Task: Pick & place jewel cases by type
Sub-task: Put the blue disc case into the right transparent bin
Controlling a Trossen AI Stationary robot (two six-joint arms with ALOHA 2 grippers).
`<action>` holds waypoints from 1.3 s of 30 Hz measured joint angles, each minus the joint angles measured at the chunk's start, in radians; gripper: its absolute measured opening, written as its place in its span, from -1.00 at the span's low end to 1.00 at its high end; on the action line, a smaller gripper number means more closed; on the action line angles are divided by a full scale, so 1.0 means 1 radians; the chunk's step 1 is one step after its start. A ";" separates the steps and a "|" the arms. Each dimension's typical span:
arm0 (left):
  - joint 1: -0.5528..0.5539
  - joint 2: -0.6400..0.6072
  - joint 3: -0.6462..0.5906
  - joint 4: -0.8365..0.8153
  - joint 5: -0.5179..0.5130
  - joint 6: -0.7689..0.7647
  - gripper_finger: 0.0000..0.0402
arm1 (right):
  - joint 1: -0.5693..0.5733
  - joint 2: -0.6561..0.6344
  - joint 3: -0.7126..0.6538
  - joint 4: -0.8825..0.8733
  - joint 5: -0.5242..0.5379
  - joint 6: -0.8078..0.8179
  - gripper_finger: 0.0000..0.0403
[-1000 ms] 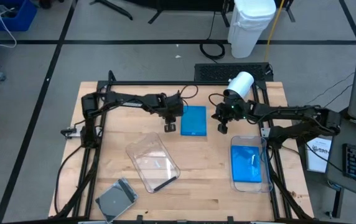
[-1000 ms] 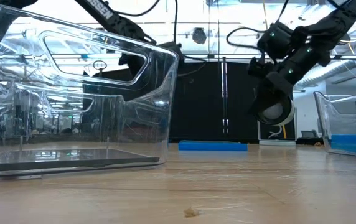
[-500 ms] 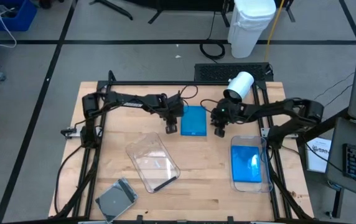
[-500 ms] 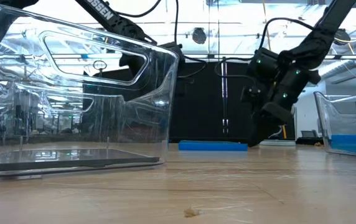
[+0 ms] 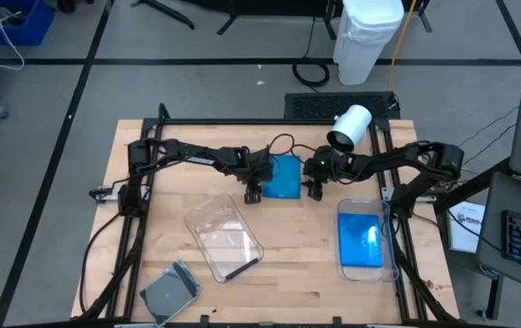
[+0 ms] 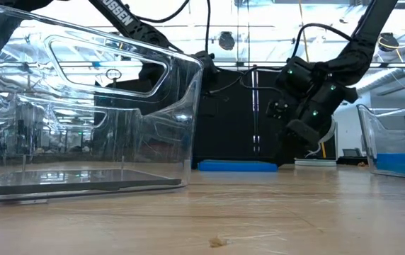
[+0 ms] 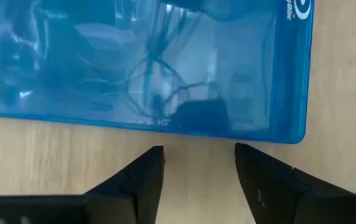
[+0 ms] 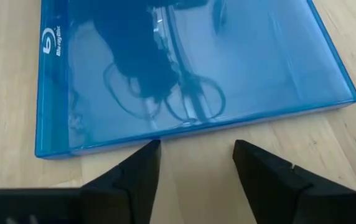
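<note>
Nearest the table's front edge, a grey jewel case [image 5: 170, 293] is lying flat on the wooden table [image 5: 297, 282], just off the corner of the clear tub [image 5: 223, 236], which is already holding a dark case [image 5: 236, 270]. To the right, a second clear tub [image 5: 364, 239] is keeping the blue cases [image 5: 362, 240] sorted so far.

Farther back, in the middle of the table, the remaining blue jewel case [image 5: 283, 176] is resting flat — this is the piece in hand. The left gripper [image 5: 253, 194] is sitting at its left edge and the right gripper [image 5: 314, 189] at its right edge, both with fingers spread and nothing between them; each wrist view is showing the case's rim just ahead of the open fingertips, not yet touched.

To do this well, I judge that one arm should be taking the case while the other steadies it. The case is thin and flush with the wood, so a finger probably needs to slide under the rim, or the case be tipped against the opposite gripper, before closing. The blue tub on the right looks like the proper destination.

Compared with a second ago, both grippers are now closer to the case — the right one in particular is lower and has swung in from well beside it — and both have opened.
</note>
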 joint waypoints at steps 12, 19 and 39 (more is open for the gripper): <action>0.002 0.020 -0.006 0.063 0.061 0.035 0.00 | 0.003 0.028 -0.006 0.092 -0.006 0.016 0.04; 0.002 0.020 -0.006 0.057 0.065 0.016 -0.05 | 0.031 -0.001 -0.009 0.124 0.028 -0.013 0.02; 0.002 0.020 -0.006 0.048 0.073 0.025 -0.09 | 0.135 -0.045 0.001 0.038 0.073 -0.032 -0.02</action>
